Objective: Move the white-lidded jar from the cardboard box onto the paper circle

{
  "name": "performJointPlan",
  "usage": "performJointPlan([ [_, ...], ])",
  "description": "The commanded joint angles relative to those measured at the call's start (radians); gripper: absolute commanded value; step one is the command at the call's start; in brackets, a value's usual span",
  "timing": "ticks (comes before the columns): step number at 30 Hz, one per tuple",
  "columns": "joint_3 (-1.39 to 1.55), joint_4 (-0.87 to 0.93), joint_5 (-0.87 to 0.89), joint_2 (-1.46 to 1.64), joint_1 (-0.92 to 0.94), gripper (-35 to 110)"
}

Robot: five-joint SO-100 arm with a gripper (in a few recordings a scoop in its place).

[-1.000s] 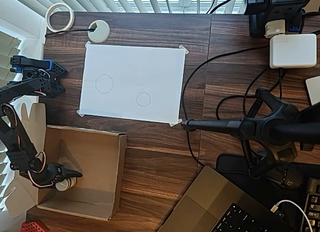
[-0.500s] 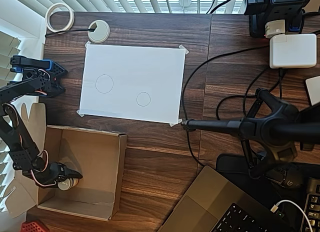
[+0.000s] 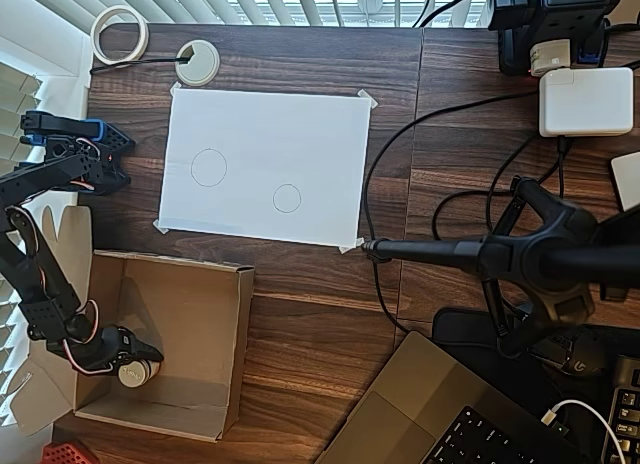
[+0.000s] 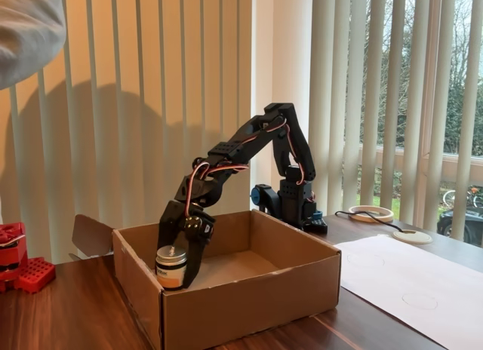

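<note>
The white-lidded jar (image 3: 136,373) (image 4: 171,266) is inside the cardboard box (image 3: 205,314) (image 4: 249,312), near the box's left wall in the overhead view. My gripper (image 3: 141,370) (image 4: 174,274) is shut on the jar, with a black finger on each side of it. In the fixed view the jar is upright and low in the box, near its floor. The paper circle (image 3: 287,198) (image 4: 419,299), the smaller of two pencil outlines, lies on the white sheet (image 3: 300,134) beyond the box.
A larger pencil circle (image 3: 209,167) is on the same sheet. A tape ring (image 3: 120,34) and a white disc (image 3: 197,62) lie at the table's back. A black stand arm (image 3: 450,252), cables and a laptop (image 3: 420,414) fill the right side. A red block (image 4: 23,271) sits beside the box.
My gripper, now closed on the jar, has shifted a little toward the bottom of the overhead view inside the box. Nothing else moved.
</note>
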Motion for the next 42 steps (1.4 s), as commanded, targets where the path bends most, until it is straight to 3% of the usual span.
performJointPlan([
  [1, -0.04, -0.025, 0.009, 0.15, -0.008, 14],
  [23, -0.1, -0.026, 0.175, 0.394, -0.132, 13],
  [42, 0.046, -0.167, 0.189, 0.618, -0.637, 12],
])
